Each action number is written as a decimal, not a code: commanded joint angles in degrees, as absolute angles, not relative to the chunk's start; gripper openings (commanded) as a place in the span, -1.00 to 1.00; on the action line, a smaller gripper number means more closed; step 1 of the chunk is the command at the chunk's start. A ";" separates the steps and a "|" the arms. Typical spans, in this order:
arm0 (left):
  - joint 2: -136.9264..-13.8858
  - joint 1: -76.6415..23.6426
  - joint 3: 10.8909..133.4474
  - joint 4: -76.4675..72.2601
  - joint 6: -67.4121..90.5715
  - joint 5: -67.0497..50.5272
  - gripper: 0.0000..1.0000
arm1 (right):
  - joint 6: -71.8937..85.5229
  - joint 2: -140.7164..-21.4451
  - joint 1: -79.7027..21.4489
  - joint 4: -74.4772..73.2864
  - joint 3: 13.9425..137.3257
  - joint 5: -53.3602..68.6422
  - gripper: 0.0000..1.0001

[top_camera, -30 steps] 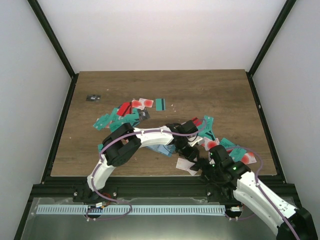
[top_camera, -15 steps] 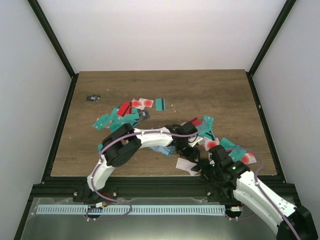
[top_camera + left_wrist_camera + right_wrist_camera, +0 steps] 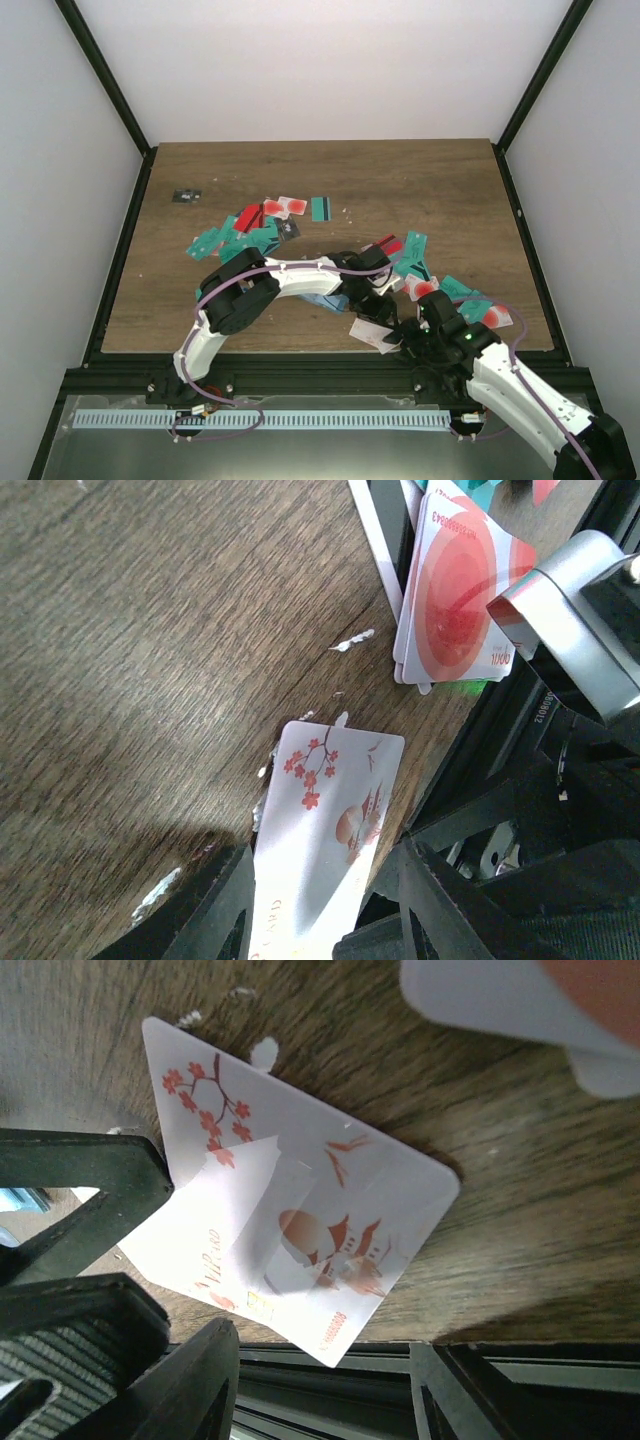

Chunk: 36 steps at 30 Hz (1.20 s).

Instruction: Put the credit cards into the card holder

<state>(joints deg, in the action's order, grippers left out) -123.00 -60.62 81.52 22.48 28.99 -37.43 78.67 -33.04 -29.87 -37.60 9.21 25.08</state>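
Note:
A white credit card with red blossoms lies slanted at the table's near edge, one corner past it. My left gripper is part open over this card, a finger along each long side. The right gripper stands open just beyond the table edge, with the card's overhanging corner between its jaws. The left gripper's fingers cover the card's far end in the right wrist view. The light blue card holder lies mostly under the left arm. More credit cards lie scattered behind.
Two white cards with red circles lie stacked close to the right of the blossom card. Teal and red cards crowd the right side near the right arm. A small dark card sits far left. The black frame rail runs along the near edge.
The right gripper's jaws have narrowed around the card's corner. The left gripper and the white card have shifted slightly to the left along the near edge.

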 commanded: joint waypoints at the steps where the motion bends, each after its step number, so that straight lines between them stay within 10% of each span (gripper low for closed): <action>1: -124.85 -65.05 78.57 33.32 31.34 -44.70 -0.15 | 79.66 -31.59 -29.01 -27.15 3.28 19.57 -0.03; 36: -122.49 -63.38 73.26 24.10 42.52 -55.95 -0.30 | 77.69 -28.49 -29.00 -30.89 6.41 19.35 -0.69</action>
